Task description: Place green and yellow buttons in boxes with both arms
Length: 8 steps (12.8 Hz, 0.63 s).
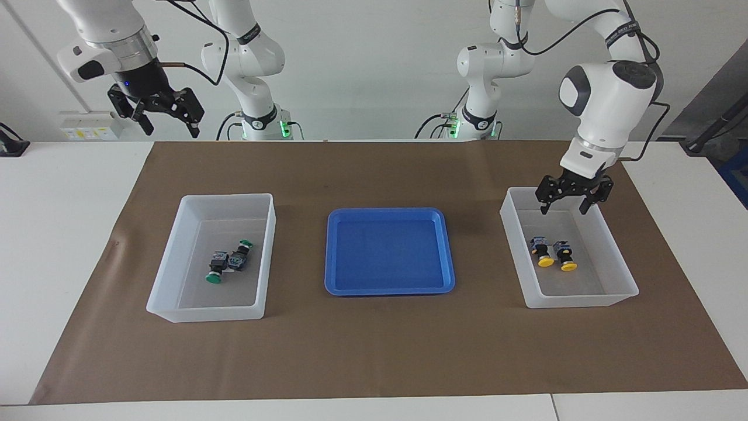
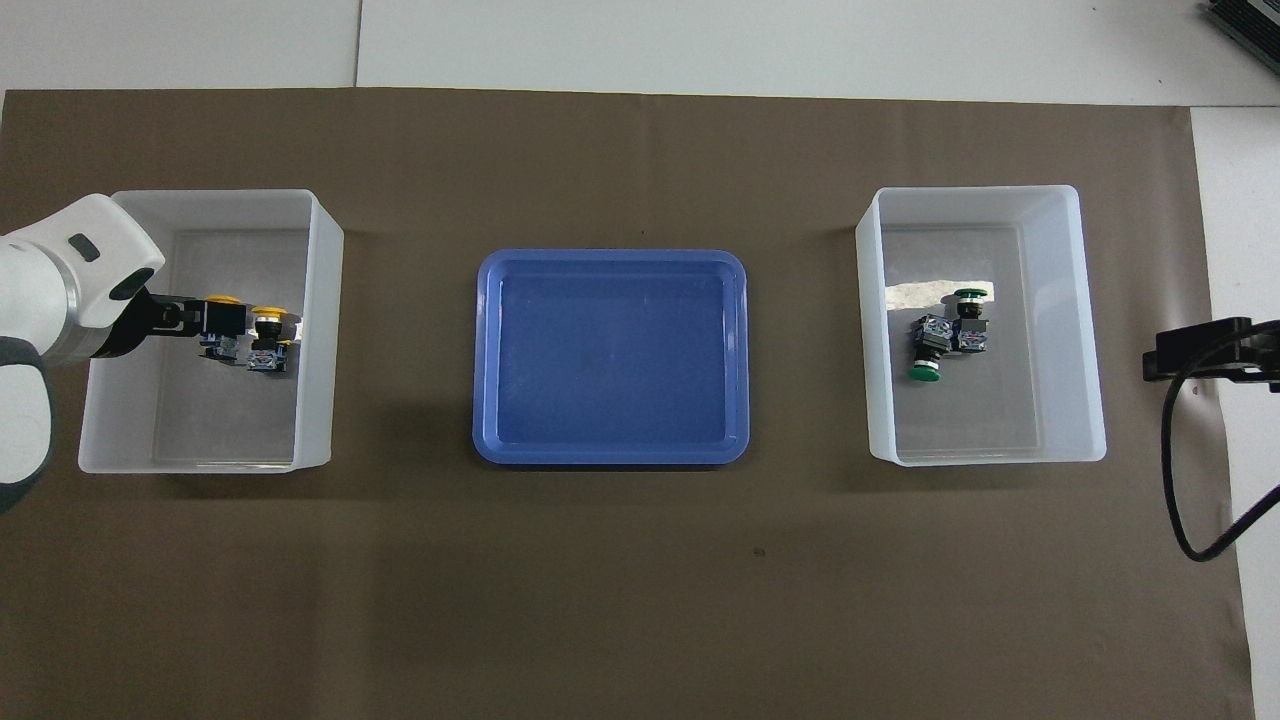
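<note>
Two yellow buttons (image 1: 554, 254) lie side by side in the box (image 1: 613, 257) at the left arm's end of the table; they also show in the overhead view (image 2: 245, 325). My left gripper (image 1: 565, 207) hangs open and empty above the middle of that box. Two green buttons (image 1: 229, 263) lie together in the other box (image 1: 169, 263) at the right arm's end, and show in the overhead view (image 2: 948, 335). My right gripper (image 1: 168, 120) waits open and empty, raised high off the mat past that box.
A shallow blue tray (image 1: 388, 212) with nothing in it sits on the brown mat (image 1: 374, 345) between the two boxes. White table surface borders the mat at both ends.
</note>
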Tool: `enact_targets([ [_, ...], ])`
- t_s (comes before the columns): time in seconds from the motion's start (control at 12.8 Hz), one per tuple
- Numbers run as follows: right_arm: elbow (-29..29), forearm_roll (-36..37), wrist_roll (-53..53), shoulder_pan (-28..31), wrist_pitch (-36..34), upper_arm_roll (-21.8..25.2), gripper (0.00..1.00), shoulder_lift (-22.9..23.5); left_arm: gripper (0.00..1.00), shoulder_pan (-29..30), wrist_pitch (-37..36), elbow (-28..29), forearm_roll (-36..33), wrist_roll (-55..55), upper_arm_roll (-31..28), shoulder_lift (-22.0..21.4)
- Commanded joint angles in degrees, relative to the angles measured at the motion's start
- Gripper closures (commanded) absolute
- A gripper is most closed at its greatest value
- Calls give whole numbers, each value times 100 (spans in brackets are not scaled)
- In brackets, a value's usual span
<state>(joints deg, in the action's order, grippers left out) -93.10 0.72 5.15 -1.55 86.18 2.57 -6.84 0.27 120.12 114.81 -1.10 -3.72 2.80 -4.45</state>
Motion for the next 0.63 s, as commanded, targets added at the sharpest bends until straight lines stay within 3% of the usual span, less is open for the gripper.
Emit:
enact_targets([
  [0.0,-94,-107,73,49,-13,-37,0,-107,0,-159,-1101,-921,-74,-23,-25,31],
  [0.24,-94,-107,73,49,-13,-37,0,-107,0,-168,-1832,-1644,-48,-32,-8,111],
  [0.55,-94,-107,73,49,-22,-37,0,-107,0,-212,-2597,-2128,-39,-41,54,120],
])
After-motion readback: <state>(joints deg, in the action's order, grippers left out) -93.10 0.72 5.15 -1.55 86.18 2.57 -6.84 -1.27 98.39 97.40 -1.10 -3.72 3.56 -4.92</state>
